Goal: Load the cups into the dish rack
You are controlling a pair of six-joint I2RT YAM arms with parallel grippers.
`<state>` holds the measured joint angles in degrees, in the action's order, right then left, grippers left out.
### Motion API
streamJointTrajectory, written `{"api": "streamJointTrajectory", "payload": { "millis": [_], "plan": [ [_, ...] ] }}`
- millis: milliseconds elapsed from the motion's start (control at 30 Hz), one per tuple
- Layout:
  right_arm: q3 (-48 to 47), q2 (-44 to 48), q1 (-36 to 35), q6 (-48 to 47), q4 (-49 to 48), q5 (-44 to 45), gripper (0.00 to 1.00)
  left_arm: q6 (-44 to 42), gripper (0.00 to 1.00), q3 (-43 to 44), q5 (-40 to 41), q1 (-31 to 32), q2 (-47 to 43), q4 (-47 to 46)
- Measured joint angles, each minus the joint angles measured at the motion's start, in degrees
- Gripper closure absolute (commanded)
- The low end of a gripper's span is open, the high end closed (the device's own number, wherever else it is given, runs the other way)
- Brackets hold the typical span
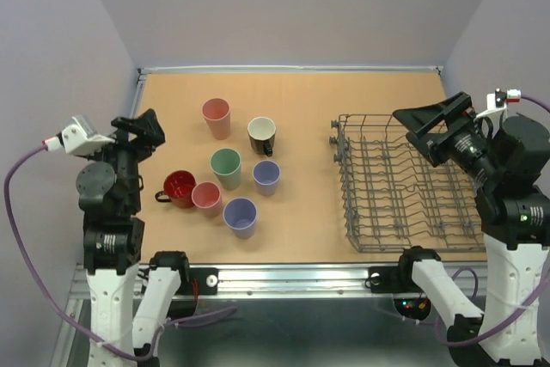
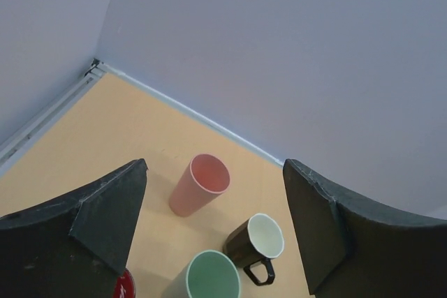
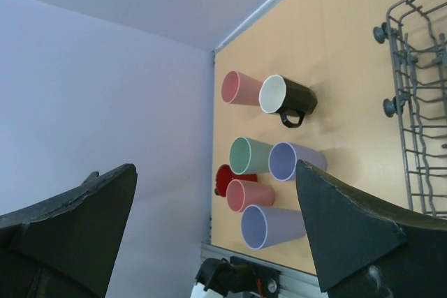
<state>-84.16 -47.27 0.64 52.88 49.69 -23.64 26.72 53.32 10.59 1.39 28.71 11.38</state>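
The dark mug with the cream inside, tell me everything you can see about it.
The dark mug is glossy black outside and cream inside, ceramic by its look, with one loop handle turned toward the near edge. It stands upright, mouth up, apparently empty, on the tan table, right of the far pink cup and just beyond the green tumbler and a lavender cup. Nothing but the table touches it.

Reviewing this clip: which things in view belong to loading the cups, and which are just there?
Belongs to the job:
far pink cup, near pink cup, green cup, far lavender cup, near lavender cup, dark mug, red mug, rack

Just there:
table, front rail, back wall
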Motion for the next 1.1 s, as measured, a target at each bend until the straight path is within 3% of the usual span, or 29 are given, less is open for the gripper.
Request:
{"api": "streamJointTrajectory", "payload": {
  "millis": [67,133,267,367,567,800,1100],
  "plan": [
    [3.54,2.86,0.0,2.19,-2.71,-0.92,0.0,-0.48,0.07,6.43,0.42,0.0,6.05,2.62],
    [6.05,4.9,0.0,3.96,-4.33,-1.57,0.0,-1.64,0.18,12.55,0.76,0.0,12.74,7.39],
    [12.11,7.67,0.0,8.07,-8.94,-3.89,0.0,-4.07,0.18,21.94,-1.9,0.0,25.77,13.44],
    [15.21,7.13,0.0,10.84,-10.73,-5.14,0.0,-5.22,0.18,20.31,-6.91,0.0,31.34,16.06],
    [14.29,2.75,0.0,8.61,-11.65,-6.84,0.0,-5.62,0.17,17.14,-13.68,0.0,30.99,18.91],
    [10.03,-3.89,0.0,2.1,-13.64,-11.23,0.0,-6.95,0.21,13.35,-16.87,0.33,29.77,18.58],
    [10.03,-3.5,0.0,-1.7,-13.44,-15.82,0.0,-7.13,0.25,6.25,-17.44,5.92,36.48,18.03]
  ]
}}
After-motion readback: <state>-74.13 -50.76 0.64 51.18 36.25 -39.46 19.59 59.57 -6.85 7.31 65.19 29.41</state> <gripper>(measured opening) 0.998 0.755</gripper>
